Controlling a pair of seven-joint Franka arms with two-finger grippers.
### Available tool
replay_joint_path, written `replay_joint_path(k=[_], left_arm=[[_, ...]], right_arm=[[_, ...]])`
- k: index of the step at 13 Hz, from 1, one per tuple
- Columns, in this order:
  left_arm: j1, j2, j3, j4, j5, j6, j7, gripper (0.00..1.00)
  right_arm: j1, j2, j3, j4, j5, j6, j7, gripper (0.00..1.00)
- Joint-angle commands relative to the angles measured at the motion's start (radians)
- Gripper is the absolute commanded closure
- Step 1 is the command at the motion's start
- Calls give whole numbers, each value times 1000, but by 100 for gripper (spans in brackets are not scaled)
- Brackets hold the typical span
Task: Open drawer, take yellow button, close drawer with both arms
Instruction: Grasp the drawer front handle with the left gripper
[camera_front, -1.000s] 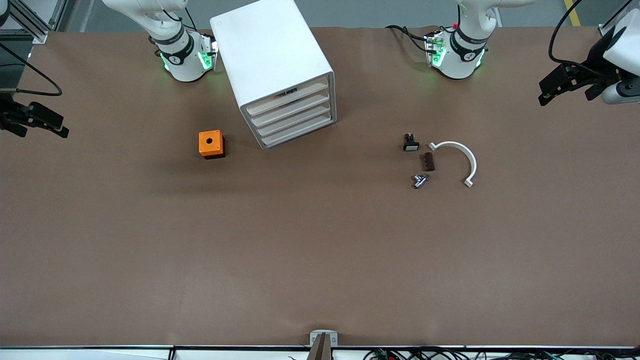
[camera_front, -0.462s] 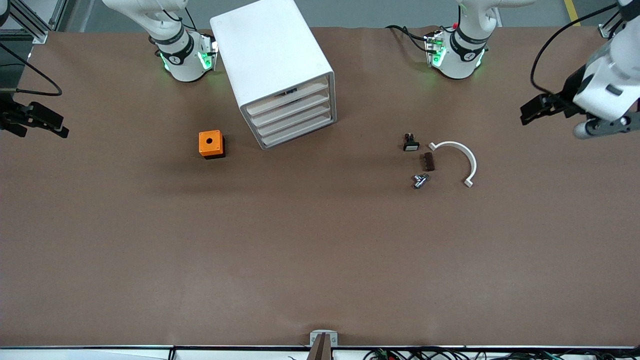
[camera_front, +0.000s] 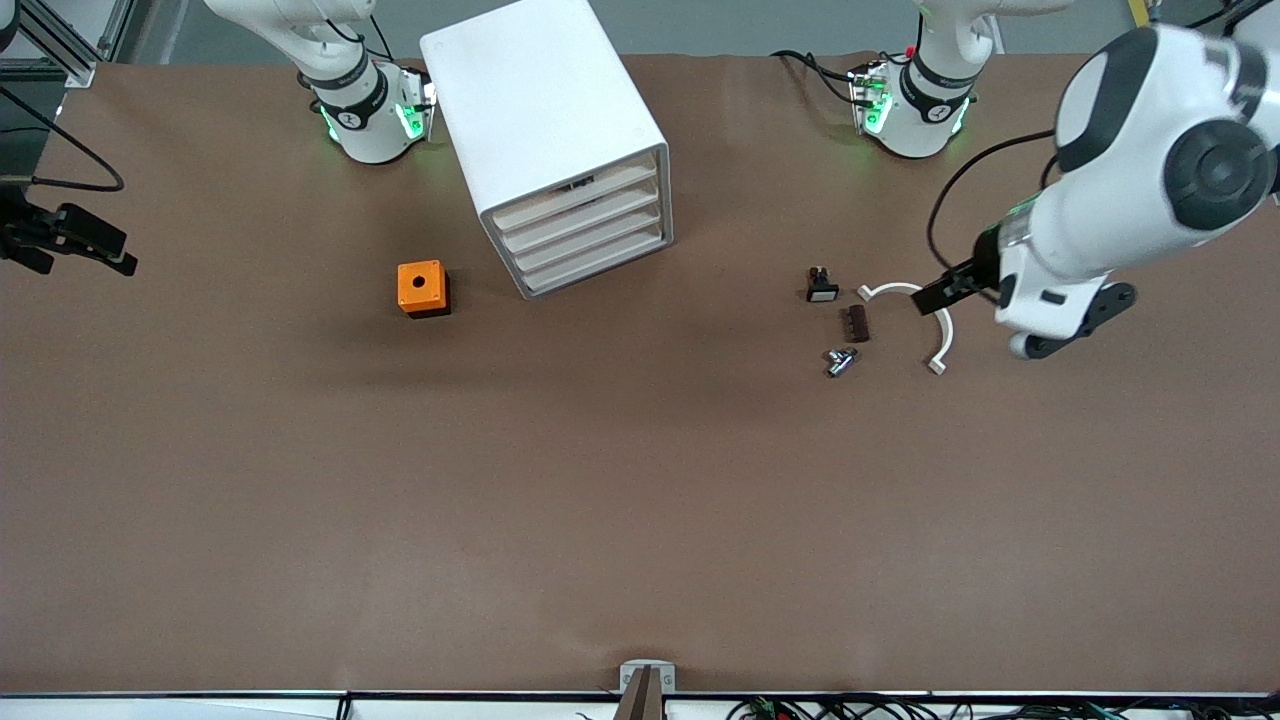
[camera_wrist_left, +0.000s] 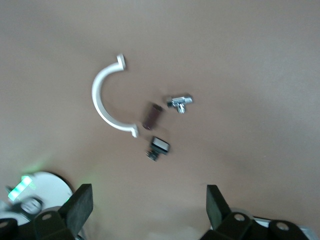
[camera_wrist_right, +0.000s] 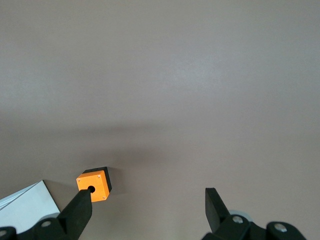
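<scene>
The left gripper (camera_wrist_left: 149, 210) hangs over the brown table (camera_wrist_left: 250, 60), its two black fingers (camera_wrist_left: 80, 207) spread wide with nothing between them. Below lie four small parts close together: a white curved clamp (camera_wrist_left: 102, 102), a dark brown block (camera_wrist_left: 151, 115) just beside the clamp's end, a small black-and-white part (camera_wrist_left: 158, 147) and a silver fitting (camera_wrist_left: 180, 102).

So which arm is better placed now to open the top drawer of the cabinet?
Probably the right: its base stands beside the cabinet with the closed drawer. The right gripper hangs open at the table's end; the left gripper, open, is over the white clamp.
</scene>
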Motion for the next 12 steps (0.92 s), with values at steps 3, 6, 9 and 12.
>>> replay_joint_path(k=[3,6,9,12], left_arm=[[-55,148,-46,31,-115,65,-363,0],[-133,235,-46,48,-193,148,-651,0],[-219,375,-46,163,-253,149,-979,0],[-287,461,-46,206,-363,149,-1262,0]], right_arm=[[-22,-22,15,-15,13,5,2,0],[-20,-22,15,-15,13,5,2,0],[-20,-19,15,-10,13,-1,2,0],[-19,-15,17,28,13,-33,15,0]])
